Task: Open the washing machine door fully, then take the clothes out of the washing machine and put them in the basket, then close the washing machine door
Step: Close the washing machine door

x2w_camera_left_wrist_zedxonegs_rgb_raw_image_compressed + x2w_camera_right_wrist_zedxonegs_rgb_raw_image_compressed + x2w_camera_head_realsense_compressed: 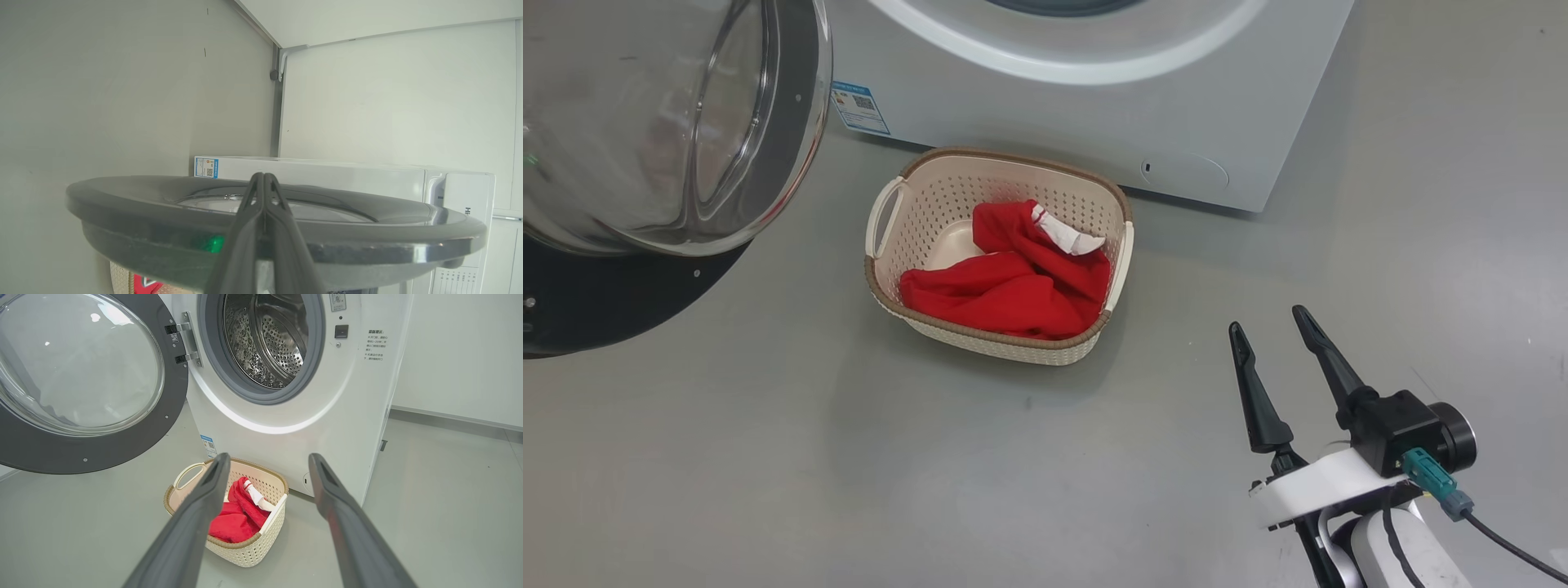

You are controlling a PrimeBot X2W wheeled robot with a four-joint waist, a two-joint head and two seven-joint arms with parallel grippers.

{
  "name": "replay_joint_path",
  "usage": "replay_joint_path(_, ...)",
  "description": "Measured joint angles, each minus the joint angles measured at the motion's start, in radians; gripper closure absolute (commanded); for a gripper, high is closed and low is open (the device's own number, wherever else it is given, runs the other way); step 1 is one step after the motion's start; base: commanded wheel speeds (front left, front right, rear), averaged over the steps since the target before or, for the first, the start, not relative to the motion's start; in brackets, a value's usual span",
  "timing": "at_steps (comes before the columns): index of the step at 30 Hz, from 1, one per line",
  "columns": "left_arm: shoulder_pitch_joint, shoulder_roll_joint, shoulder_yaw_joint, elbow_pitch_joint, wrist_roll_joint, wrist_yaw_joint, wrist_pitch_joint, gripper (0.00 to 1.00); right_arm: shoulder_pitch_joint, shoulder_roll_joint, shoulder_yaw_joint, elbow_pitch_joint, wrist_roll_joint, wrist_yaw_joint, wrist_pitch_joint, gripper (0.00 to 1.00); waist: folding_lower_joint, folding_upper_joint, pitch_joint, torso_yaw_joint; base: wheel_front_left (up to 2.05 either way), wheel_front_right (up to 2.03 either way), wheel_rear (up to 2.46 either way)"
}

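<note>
washing machine door (645, 122) cropped left, clothes (1013, 286) hiding most basket (1005, 155) floor, label (859, 107) print unreadable

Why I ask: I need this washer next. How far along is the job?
Done: the washing machine door stands wide open, the drum looks empty where visible, and the red clothes lie in the basket. In hand: the shut left gripper sits at the door's rim; the right gripper hangs open, holding nothing. Left: closing the door.
</note>
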Motion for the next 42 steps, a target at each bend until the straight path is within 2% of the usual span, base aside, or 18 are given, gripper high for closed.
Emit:
replay_joint_path(6, -0.001, -0.002, -0.012, 0.008, -0.008, 0.000, 0.053, 1.00, -0.002, 0.000, -0.003, 0.007, 0.002, 0.000, -0.001, 0.00, 0.0000, 0.0000, -0.008, 0.005, 0.00, 0.00, 0.00)
replay_joint_path(17, 0.016, -0.039, -0.041, 0.026, -0.012, -0.012, 0.159, 1.00, -0.002, 0.005, -0.004, 0.029, 0.014, 0.000, -0.009, 0.00, 0.0000, 0.0000, -0.048, 0.013, 0.00, 0.00, 0.00)
replay_joint_path(25, 0.049, -0.067, -0.064, 0.023, -0.032, -0.064, 0.266, 1.00, 0.002, 0.009, -0.005, 0.036, 0.021, -0.002, -0.009, 0.00, 0.0000, 0.0000, -0.080, 0.022, 0.00, 0.00, 0.00)
replay_joint_path(32, 0.072, -0.089, -0.072, 0.016, -0.052, -0.087, 0.334, 1.00, 0.005, 0.011, 0.000, 0.043, 0.026, -0.002, -0.010, 0.00, 0.0000, 0.0000, -0.100, 0.029, 0.00, 0.00, 0.00)
replay_joint_path(35, 0.087, -0.096, -0.086, 0.002, -0.052, -0.117, 0.371, 1.00, 0.005, 0.014, 0.005, 0.043, 0.026, -0.002, -0.010, 0.00, 0.0000, 0.0000, -0.104, 0.029, 0.00, 0.00, 0.00)
replay_joint_path(42, 0.127, -0.163, -0.118, -0.019, -0.055, -0.160, 0.449, 1.00, 0.012, 0.015, 0.008, 0.048, 0.027, -0.002, -0.010, 0.00, 0.0000, 0.0000, -0.114, 0.028, 0.00, 0.00, 0.00)
